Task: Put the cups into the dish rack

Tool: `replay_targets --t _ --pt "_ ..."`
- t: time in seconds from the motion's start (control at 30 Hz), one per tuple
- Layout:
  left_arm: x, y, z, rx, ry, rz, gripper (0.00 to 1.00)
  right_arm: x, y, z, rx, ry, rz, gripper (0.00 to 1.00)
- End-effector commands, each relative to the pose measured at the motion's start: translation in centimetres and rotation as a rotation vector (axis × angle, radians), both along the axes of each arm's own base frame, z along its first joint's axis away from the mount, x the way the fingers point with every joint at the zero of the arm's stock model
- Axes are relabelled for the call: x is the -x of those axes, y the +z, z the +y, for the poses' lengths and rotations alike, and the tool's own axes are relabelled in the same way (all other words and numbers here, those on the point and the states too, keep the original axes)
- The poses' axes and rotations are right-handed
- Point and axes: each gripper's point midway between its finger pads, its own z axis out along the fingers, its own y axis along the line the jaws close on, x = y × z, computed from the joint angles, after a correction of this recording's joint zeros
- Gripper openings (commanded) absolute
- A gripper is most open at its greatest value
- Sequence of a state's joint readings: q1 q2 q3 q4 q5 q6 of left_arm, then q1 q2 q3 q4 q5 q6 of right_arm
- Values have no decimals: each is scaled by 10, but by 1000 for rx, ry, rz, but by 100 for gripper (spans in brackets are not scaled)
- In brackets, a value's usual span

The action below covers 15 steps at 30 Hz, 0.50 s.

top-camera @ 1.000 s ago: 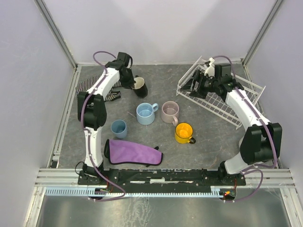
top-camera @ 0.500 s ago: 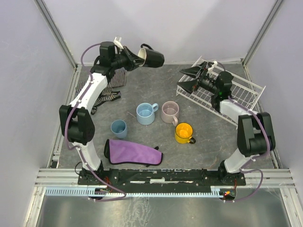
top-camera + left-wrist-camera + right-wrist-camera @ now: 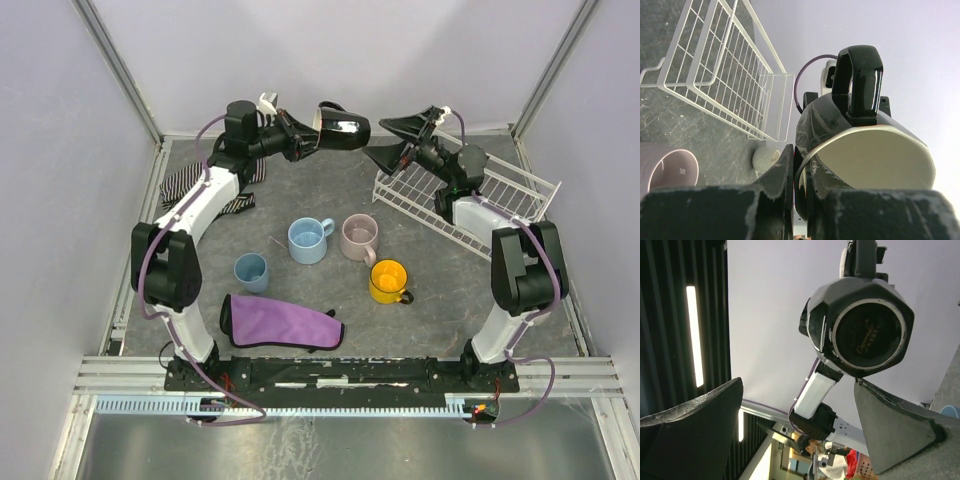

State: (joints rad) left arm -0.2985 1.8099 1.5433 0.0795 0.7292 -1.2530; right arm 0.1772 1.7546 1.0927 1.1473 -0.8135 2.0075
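Left gripper was raised off the table at the back, clamped narrow on the rim of the black cup. One finger sat inside the cream mouth and the other on the outer wall, as the left wrist view showed. The cup hung on its side in the air with its handle on top. Its mouth faced the left gripper and its base pointed toward the right arm.

Right gripper was also raised, just beside the cup's base, with its jaws spread wide and nothing between them. In the right wrist view the fingers framed the round base of the cup, which stood apart from both of them.

The dish rack sat at the right rear of the table, set at an angle to the table edges, below and behind the right gripper.

Four more cups stood upright mid-table:
- The light blue mug and the pink mug stood side by side.
- The yellow mug stood nearer the arm bases, close to the pink one.
- The dusty-blue cup had no handle and stood to the left.

The purple cloth lay near the front edge, just beside the dusty-blue cup. The striped cloth lay bunched at the left rear, partly under the left arm. A small pale round thing showed by a corner of the rack in the left wrist view, too small to tell what it was.
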Motion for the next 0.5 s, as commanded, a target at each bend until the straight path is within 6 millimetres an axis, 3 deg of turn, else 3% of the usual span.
replay_targets --t 0.0,0.3,0.47 --pt "33 72 4 93 -76 -112 3 6 27 0 -36 35 -117 100" --pt "33 86 2 106 -99 -119 3 5 3 7 26 79 -54 100" --pt "35 83 1 101 -115 -105 3 2 -3 13 35 95 -35 100"
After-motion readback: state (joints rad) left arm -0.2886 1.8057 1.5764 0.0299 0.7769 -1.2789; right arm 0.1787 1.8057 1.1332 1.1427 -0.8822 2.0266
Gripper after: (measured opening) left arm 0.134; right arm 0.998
